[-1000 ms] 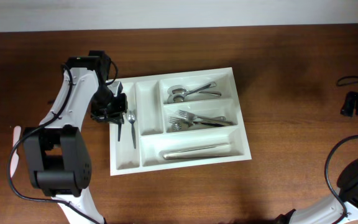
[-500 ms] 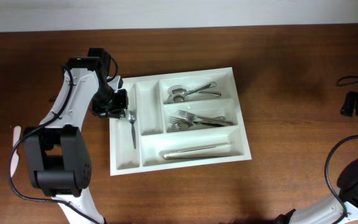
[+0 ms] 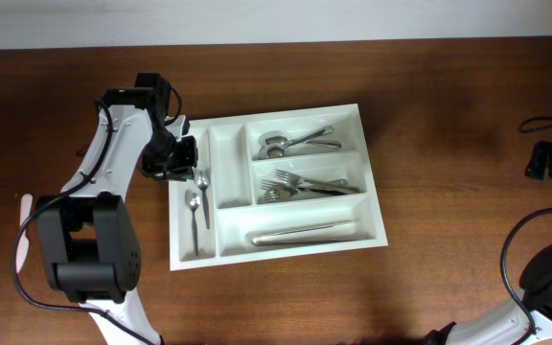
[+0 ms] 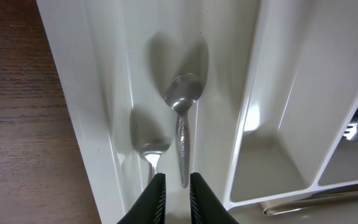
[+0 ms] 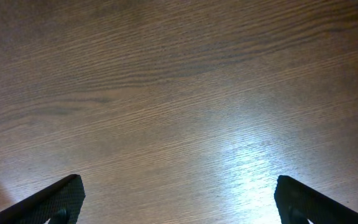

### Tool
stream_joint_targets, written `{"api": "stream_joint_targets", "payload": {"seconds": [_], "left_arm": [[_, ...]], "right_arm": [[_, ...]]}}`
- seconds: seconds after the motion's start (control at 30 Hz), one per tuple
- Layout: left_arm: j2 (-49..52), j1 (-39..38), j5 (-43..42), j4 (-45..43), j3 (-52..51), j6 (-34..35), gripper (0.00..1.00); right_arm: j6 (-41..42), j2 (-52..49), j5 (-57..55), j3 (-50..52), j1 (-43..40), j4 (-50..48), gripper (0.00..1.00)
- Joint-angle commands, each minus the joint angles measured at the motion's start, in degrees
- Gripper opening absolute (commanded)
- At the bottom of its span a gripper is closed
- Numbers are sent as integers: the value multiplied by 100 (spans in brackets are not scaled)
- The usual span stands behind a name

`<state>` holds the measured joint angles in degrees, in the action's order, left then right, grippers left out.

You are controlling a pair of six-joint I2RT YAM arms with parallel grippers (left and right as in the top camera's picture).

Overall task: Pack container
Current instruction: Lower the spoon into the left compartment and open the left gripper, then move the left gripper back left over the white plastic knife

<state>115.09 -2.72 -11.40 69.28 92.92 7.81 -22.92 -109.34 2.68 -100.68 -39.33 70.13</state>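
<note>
A large white container (image 3: 226, 168) sits in the middle of a dark wooden table (image 3: 448, 96). Its two narrow compartments run along the left side, and three wide ones are stacked on the right. The far wide compartment holds larger spoons (image 3: 295, 144), the middle one forks (image 3: 310, 184), and the near one knives (image 3: 300, 232).

The left gripper (image 4: 177, 177) hangs over the far end of the leftmost narrow compartment. Its jaws are only a narrow slit apart and hold nothing. Just beyond its tips, two small spoons lie side by side on the compartment floor, the longer spoon (image 4: 182, 124) on the right and the second spoon (image 4: 149, 146) on the left.

The right gripper (image 5: 179, 199) is spread wide over bare wood at the far right edge, well apart from the container.
</note>
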Motion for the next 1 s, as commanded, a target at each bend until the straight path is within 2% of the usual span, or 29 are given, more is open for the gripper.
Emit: {"api": "stream_joint_targets", "payload": {"seconds": [0.0,0.03,0.2,0.23,0.27,0.4,0.5,0.53,0.67,0.73,0.97], "left_arm": [[-35,20,-140,-11,-26,35,16],[-35,20,-146,-24,-26,35,16],[-37,101,-50,-326,55,28,33],[-37,142,9,-415,111,28,41],[-37,214,129,-525,225,28,55],[-37,566,809,-739,761,-74,71],[-37,944,1200,-562,1257,-286,95],[-37,1088,1298,-382,1436,-328,99],[-37,1716,1602,533,1943,-446,99],[-37,1958,1700,866,2022,-629,99],[-37,2830,2225,2055,2044,-634,99]], "right_arm": [[4,13,28,20,-7,-15,99],[4,13,31,20,-7,-15,99],[4,13,31,20,-7,-15,99],[4,13,31,20,-7,-15,99],[4,13,31,20,-7,-15,99],[4,13,31,20,-7,-15,99],[4,13,28,20,-7,-15,99],[4,13,31,20,-7,-15,99],[4,13,31,20,-7,-13,99],[4,13,31,20,-7,-15,99],[4,13,28,20,-7,-15,99]]}}
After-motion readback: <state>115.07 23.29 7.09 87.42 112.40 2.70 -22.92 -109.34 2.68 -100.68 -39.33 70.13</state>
